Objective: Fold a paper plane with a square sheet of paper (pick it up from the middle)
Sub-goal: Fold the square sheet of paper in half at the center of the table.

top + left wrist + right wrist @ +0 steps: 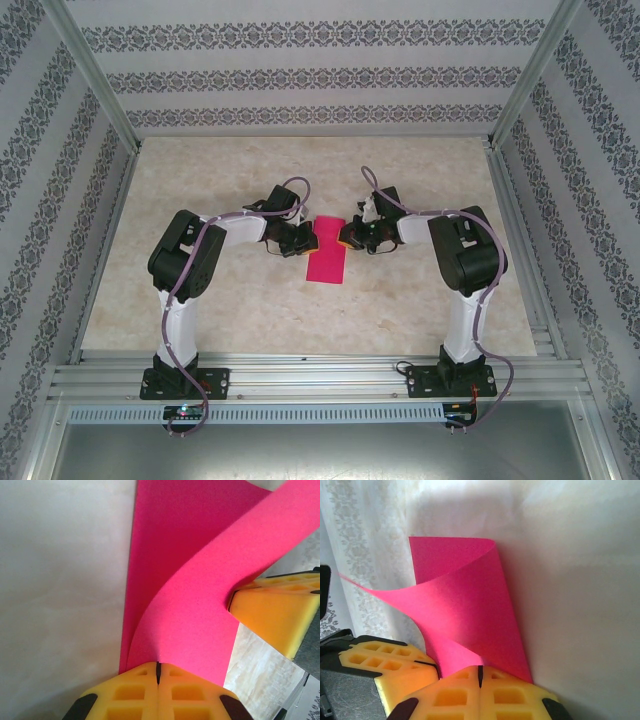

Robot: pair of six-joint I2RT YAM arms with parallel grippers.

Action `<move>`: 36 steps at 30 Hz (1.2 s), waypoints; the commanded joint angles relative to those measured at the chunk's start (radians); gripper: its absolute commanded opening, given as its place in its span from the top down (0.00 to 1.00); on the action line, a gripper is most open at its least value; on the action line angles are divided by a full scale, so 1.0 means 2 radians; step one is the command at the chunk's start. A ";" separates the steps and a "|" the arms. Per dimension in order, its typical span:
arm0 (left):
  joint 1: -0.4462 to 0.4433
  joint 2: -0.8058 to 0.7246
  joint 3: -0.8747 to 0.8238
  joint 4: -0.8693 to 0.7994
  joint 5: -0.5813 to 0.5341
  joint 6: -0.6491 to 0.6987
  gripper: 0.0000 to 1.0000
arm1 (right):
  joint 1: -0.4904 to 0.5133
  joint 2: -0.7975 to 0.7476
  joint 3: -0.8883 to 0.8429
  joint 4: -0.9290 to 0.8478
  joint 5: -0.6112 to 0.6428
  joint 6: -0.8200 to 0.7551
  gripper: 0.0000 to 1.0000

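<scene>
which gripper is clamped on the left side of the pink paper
The left gripper, shut on the square sheet of paper from its left side; the right gripper bites the opposite side.

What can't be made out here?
- Top view: paper too small to show creases; grip spots covered by left hand and right hand.
- Left wrist view: paper's upper part cut off by the frame edge.
- Right wrist view: pinched edge hidden behind yellow fingers.
</scene>
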 commanded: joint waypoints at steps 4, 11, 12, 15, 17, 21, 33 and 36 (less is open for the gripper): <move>-0.008 0.031 -0.010 -0.070 -0.034 0.015 1.00 | -0.009 -0.030 0.044 -0.027 0.000 -0.007 1.00; -0.008 0.030 -0.009 -0.071 -0.033 0.015 1.00 | -0.008 0.010 0.053 -0.008 -0.009 0.003 1.00; -0.008 0.030 -0.008 -0.072 -0.032 0.015 1.00 | -0.009 0.015 0.053 -0.010 -0.007 0.002 1.00; -0.008 0.030 -0.008 -0.072 -0.032 0.016 1.00 | -0.010 0.026 0.048 -0.014 0.009 -0.004 1.00; -0.008 0.030 -0.007 -0.072 -0.032 0.017 1.00 | -0.009 0.032 0.045 -0.020 0.023 -0.009 1.00; -0.008 0.030 -0.007 -0.071 -0.032 0.017 1.00 | -0.010 0.046 0.048 -0.047 0.034 -0.013 1.00; -0.008 0.029 -0.010 -0.072 -0.032 0.018 1.00 | -0.023 0.004 0.097 -0.063 -0.007 -0.023 1.00; -0.008 0.029 -0.010 -0.072 -0.031 0.018 1.00 | -0.023 0.021 0.101 -0.061 -0.009 -0.022 1.00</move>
